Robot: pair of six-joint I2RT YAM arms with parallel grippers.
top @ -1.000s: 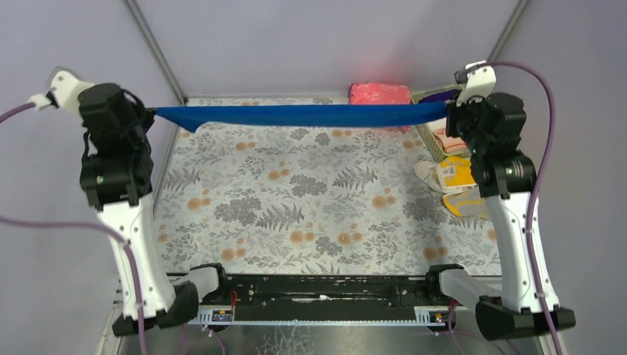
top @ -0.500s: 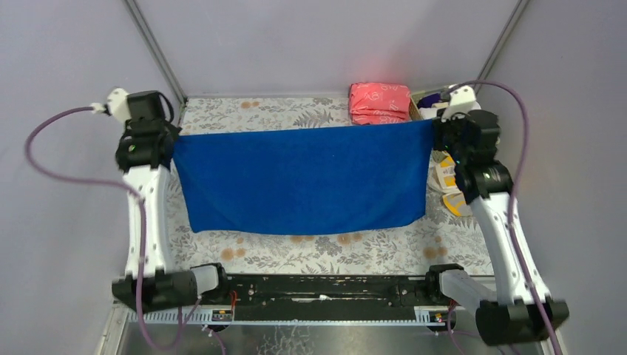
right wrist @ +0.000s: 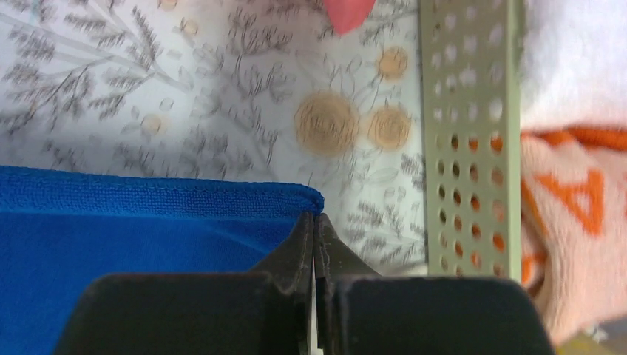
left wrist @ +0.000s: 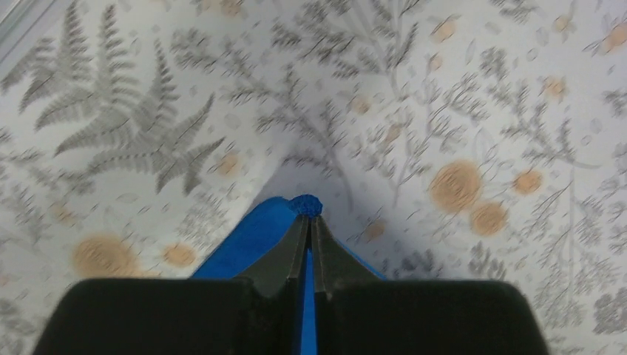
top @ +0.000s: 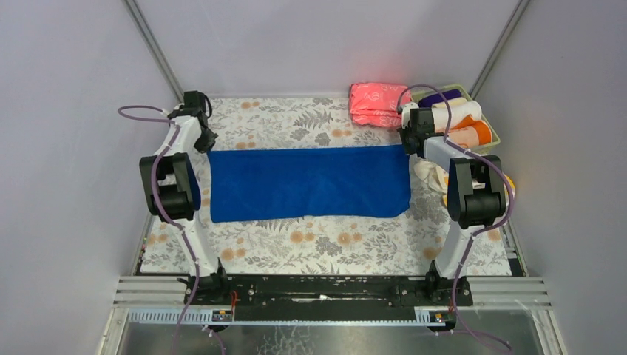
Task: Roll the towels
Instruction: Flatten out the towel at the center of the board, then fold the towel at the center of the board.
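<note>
The blue towel point(top: 307, 183) lies spread across the worktop point(top: 318, 248), with the left gripper point(left wrist: 309, 217) and right gripper point(right wrist: 316, 220) each clenched on 1 far corner. If they release unevenly, a corner could drag and wrinkle the sheet before rolling.

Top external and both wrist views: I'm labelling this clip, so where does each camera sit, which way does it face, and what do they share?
Top external: above and behind the bases, looking down on the table; both arms show, left gripper and right gripper at the blue towel's far corners.
Left wrist: on the left arm, facing down; its shut gripper pinches one corner.
Right wrist: on the right arm, facing down; its shut gripper pinches the other, beside the basket.
Shared: all see the blue towel; top and right wrist see the basket.
</note>
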